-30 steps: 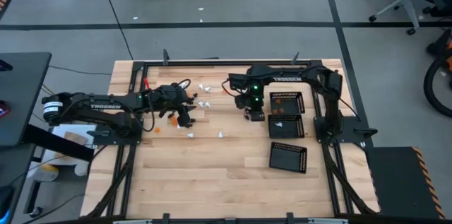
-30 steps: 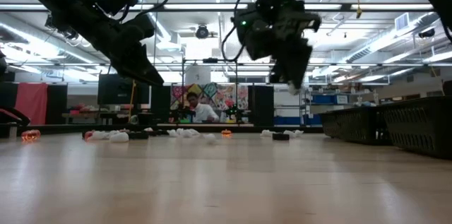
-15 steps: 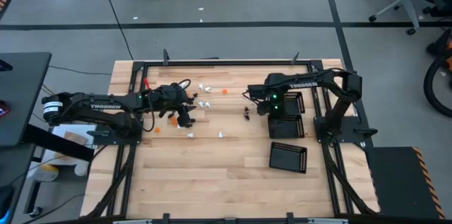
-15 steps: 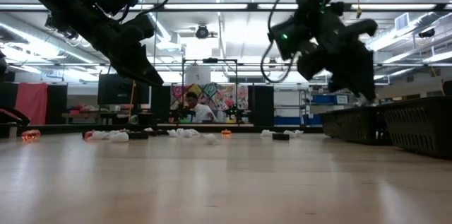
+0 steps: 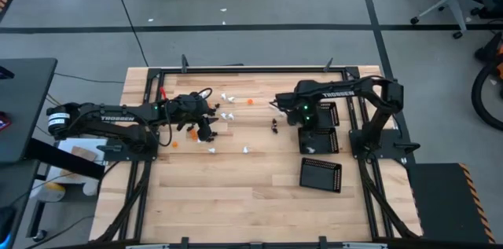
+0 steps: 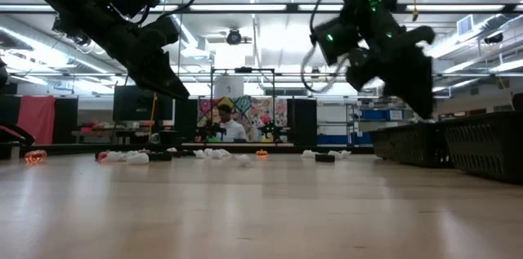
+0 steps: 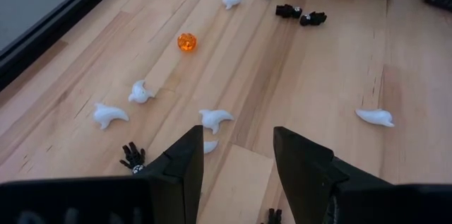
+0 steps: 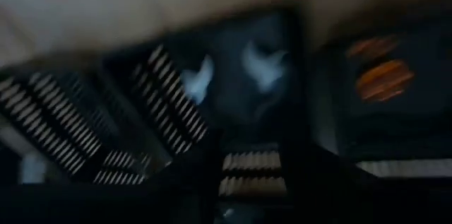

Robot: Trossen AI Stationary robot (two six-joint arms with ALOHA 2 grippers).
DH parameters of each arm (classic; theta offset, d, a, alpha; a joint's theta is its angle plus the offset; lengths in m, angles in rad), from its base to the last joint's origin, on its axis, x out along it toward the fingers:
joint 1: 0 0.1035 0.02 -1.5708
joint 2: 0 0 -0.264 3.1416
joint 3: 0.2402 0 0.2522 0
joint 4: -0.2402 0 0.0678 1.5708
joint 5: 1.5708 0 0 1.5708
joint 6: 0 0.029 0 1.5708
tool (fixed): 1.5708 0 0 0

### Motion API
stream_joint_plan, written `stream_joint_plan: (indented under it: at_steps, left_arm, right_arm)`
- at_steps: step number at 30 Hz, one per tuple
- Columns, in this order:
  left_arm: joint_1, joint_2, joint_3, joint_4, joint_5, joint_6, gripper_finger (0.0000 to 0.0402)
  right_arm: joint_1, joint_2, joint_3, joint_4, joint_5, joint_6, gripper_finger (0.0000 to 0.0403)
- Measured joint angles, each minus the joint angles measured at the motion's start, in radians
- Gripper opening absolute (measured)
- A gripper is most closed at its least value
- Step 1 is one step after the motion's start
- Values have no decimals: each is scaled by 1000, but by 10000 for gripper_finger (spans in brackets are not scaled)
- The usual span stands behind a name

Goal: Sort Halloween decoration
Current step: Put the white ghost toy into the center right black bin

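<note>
Meanwhile, right gripper (image 5: 313,118) above the black trays (image 5: 320,140).

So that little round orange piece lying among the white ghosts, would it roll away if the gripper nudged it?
Probably. The orange piece looks ball-shaped and sits free on smooth bare wood, so a nudge would likely send it rolling. It seems tiny and light beside the left gripper, and its bumpy-looking surface might slow it slightly.
</note>
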Motion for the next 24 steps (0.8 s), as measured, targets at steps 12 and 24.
stream_joint_plan:
  at_steps: [12, 24]
  left_arm:
    - [0, 0, 0, 12, 0, 26, 157]
    - [1, 0, 0, 15, 0, 26, 157]
  right_arm:
    - [-31, 3, 112, 415, 274, -105, 134]
    - [-77, 188, 113, 501, 352, -78, 204]
